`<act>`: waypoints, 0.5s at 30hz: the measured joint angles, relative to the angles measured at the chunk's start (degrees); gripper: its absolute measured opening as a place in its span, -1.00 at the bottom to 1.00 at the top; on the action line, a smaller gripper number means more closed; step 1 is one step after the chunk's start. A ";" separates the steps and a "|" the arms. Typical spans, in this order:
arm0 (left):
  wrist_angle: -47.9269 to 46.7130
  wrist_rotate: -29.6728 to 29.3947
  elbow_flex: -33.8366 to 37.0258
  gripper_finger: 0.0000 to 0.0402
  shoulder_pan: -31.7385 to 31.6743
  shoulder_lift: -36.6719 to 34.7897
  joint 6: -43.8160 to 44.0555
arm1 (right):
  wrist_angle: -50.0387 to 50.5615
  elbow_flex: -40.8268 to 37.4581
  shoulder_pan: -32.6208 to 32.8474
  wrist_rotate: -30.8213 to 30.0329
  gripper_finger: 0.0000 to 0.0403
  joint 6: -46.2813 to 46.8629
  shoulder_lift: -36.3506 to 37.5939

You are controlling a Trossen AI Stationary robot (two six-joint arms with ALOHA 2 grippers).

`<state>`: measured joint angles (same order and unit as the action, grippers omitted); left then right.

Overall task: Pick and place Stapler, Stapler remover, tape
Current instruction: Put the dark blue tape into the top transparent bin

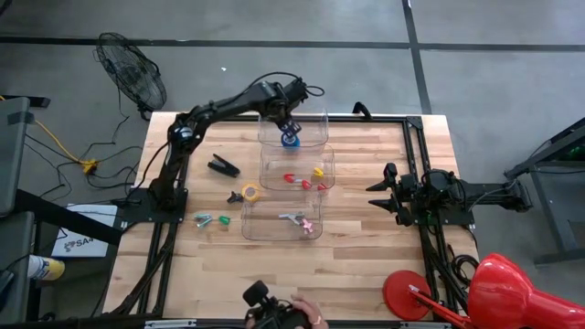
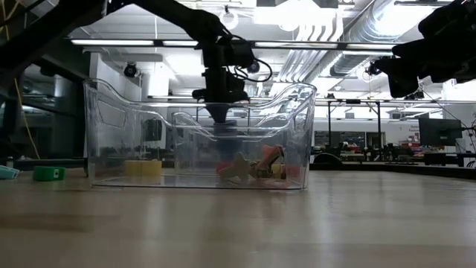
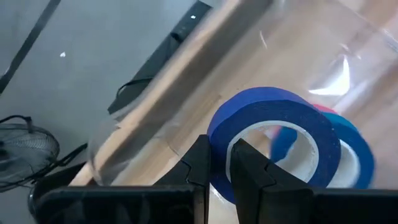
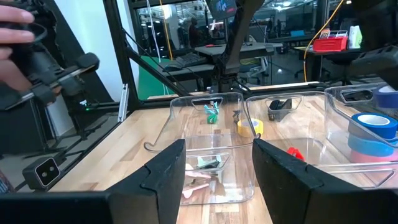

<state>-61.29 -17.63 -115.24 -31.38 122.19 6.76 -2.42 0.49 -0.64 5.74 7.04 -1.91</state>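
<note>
My left gripper (image 1: 291, 128) reaches down into the far clear bin (image 1: 315, 137), shut on a dark blue tape roll (image 3: 273, 124). Under that roll lie a lighter blue roll (image 3: 357, 149) and a pink one (image 3: 323, 109). On the table left of the bins lie a black stapler (image 1: 222, 165), a yellow tape roll (image 1: 250, 193) and a small black stapler remover (image 1: 234, 196). My right gripper (image 4: 214, 162) waits open at the table's right side (image 1: 391, 192), nothing between its fingers. My left gripper pinches the dark blue roll's wall (image 3: 219, 152), one finger (image 3: 252, 171) inside the ring and the other finger (image 3: 199, 168) outside. The fingers come steeply from above. The roll hangs tilted below them inside the far bin; whether it touches the rolls beneath I cannot tell.
The middle bin (image 1: 327, 164) holds small red and yellow things, the near bin (image 1: 251, 224) a grey and a pink one. Two green things (image 1: 212, 219) lie left of the near bin. A person's hand (image 1: 306, 315) is at the near edge. A red lamp (image 1: 503, 288) stands near right.
</note>
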 joint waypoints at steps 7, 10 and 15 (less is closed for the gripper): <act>-0.35 -1.58 0.48 -0.85 -2.63 0.00 1.22 | -0.04 0.01 0.00 0.00 -0.12 0.00 0.01; -1.33 -0.86 1.89 -0.85 -3.52 0.00 2.30 | -0.04 0.00 0.00 0.00 -0.12 0.01 0.02; -1.76 2.07 4.49 -0.85 -4.17 0.02 4.18 | -0.06 0.00 0.00 0.02 -0.12 0.01 0.01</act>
<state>-63.04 -15.55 -110.75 -35.55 122.21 10.94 -2.48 0.49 -0.64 5.76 7.05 -1.90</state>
